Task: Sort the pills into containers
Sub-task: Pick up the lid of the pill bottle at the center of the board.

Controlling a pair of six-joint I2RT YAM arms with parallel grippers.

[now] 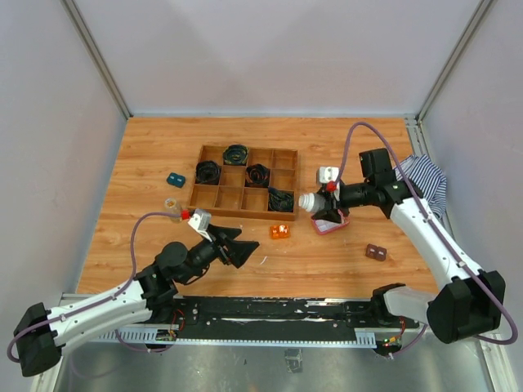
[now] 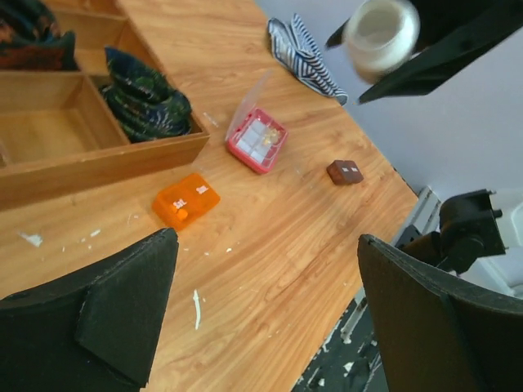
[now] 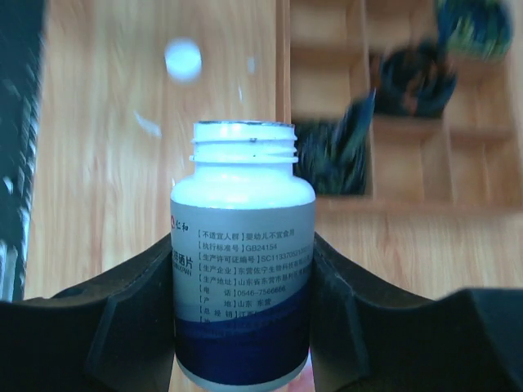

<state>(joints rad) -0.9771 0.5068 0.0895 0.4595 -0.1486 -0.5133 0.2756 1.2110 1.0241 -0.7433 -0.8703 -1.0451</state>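
- Pill bottle point(image 3: 243, 269): cap off, pinched round the belly by the right jaws, held clear of the surface point(image 1: 327, 278), lying near level with its mouth toward the wooden tray point(image 1: 237, 215).
- Step in hand, by judgement: tipping pills out of the bottle into the pink box point(image 2: 245, 155), open on the surface close below the right jaws.
- Next move, as a guess: mouth brought squarely over one cell, then tilted slowly, since loose pills would likely bounce off hard plastic.
- Bottle: smooth white plastic, cylindrical, threaded neck, printed label in grey and dark blue; contents hidden.
- Box: flat, translucent, rectangular, clear lid hinged up, pale square cells, a few yellowish bits in some.
- Left jaws: spread wide, gripping nothing, hovering above the near surface, well apart from the box.
- Farther out: glossy orange block point(image 2: 185, 200) and small brown block point(image 2: 345, 171); black coils point(image 1: 258, 173) in the tray; crumpled striped cloth point(image 1: 426, 181) at the far right; wood-grain surface flecked with white crumbs.
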